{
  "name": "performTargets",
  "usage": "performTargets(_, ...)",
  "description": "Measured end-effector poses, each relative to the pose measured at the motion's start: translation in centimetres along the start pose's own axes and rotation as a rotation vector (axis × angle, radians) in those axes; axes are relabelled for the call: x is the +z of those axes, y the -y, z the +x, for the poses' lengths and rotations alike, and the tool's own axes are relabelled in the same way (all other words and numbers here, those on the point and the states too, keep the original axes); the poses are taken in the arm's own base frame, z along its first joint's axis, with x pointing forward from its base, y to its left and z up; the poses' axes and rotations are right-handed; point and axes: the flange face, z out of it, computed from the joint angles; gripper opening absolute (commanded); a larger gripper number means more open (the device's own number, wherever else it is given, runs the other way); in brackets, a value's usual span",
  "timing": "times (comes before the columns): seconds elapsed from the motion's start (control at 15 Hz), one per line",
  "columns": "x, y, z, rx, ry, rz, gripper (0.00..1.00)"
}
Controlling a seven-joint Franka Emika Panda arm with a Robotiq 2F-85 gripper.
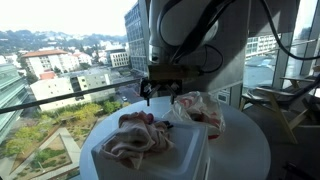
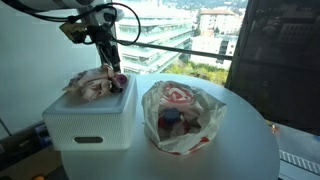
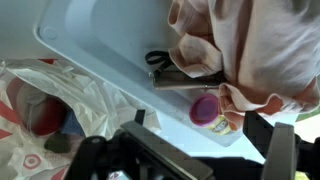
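Observation:
My gripper (image 1: 160, 92) (image 2: 113, 65) hangs open just above the far end of a white plastic bin (image 1: 185, 155) (image 2: 90, 128). In the wrist view the gripper (image 3: 198, 122) has its two dark fingers spread wide. Between and below them a small tub with a purple lid (image 3: 205, 110) lies on top of the bin (image 3: 90, 30), free of the fingers. Pinkish crumpled cloth (image 3: 245, 40) (image 1: 140, 138) (image 2: 95, 85) lies heaped on the bin's lid. Black-handled scissors (image 3: 165, 62) lie partly under the cloth, beside the tub.
A clear plastic bag with red print (image 1: 200, 108) (image 2: 180, 118) (image 3: 55, 100), holding several items, stands next to the bin on the round white table (image 2: 250, 140). Large windows and a railing are close behind the table.

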Motion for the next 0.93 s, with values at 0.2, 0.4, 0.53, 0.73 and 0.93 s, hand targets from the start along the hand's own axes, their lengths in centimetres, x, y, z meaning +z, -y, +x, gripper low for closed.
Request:
performTargets(0.2, 0.8, 2.0, -0.9, -0.081, 0.036, 0.016, 1.00)
performTargets(0.4, 2.0, 3.7, -0.9, -0.129, 0.064, 0.014, 1.00)
performTargets(0.53, 2.9, 4.8, -0.8, -0.151, 0.082, 0.011, 1.00)
performTargets(0.73, 4.5, 6.4, -0.8, -0.176, 0.122, -0.006, 1.00)
performTargets(0.93, 7.0, 7.6, -1.3, -0.193, 0.178, -0.037, 0.89)
